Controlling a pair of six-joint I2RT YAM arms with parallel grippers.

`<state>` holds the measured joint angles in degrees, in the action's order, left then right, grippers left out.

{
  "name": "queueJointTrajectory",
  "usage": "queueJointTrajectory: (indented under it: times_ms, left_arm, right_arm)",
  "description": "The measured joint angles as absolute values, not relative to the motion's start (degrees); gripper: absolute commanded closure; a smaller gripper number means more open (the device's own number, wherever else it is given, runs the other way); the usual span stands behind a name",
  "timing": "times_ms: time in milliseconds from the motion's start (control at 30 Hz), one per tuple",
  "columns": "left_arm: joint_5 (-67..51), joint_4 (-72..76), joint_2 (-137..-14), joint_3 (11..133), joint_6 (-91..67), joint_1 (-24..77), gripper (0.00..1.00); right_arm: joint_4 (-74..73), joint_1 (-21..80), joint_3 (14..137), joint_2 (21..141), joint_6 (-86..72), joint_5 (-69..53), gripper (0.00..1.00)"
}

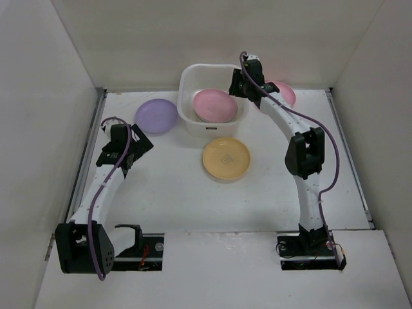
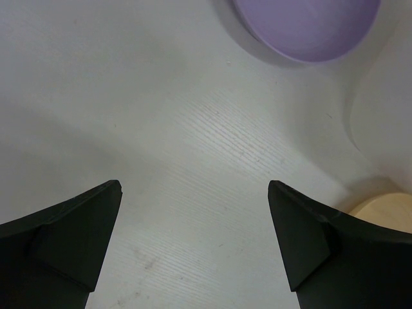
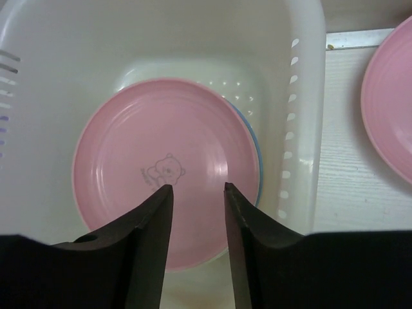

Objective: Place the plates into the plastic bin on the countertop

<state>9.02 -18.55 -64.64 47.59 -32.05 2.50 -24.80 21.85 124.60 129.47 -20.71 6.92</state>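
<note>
The white plastic bin (image 1: 187,82) stands at the back middle of the countertop (image 1: 174,193). Inside it a pink plate (image 3: 167,135) with a small bear print lies flat on top of a blue plate (image 3: 258,158), of which only an edge shows. My right gripper (image 3: 198,187) hovers over the bin's right side, open, with nothing between its fingers. A purple plate (image 1: 156,116) lies left of the bin. My left gripper (image 2: 194,187) is wide open above bare countertop, just short of that purple plate (image 2: 309,29). A yellow-orange plate (image 1: 226,158) sits in front of the bin.
Another pink plate (image 1: 286,93) lies right of the bin, partly hidden behind my right arm, and shows in the right wrist view too (image 3: 393,103). White walls close off the back and both sides of the countertop.
</note>
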Motion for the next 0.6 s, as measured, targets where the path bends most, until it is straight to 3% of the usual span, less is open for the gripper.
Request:
queueJointTrajectory:
  times_ms: [133,400,600]
  left_arm:
    - [9.0,-18.5,-64.9,47.6,-32.1,2.5,0.0]
    - [8.5,-16.1,-72.2,48.4,-35.2,0.6,0.01]
    - [5.9,-11.6,-88.5,56.3,-40.9,-4.6,0.16]
  right_arm:
    - [-23.9,21.8,122.9,128.5,-20.7,6.9,0.42]
    - [-21.5,20.9,103.3,110.4,-20.7,6.6,0.39]
    - [-15.7,18.3,86.8,91.3,-20.9,6.6,0.37]
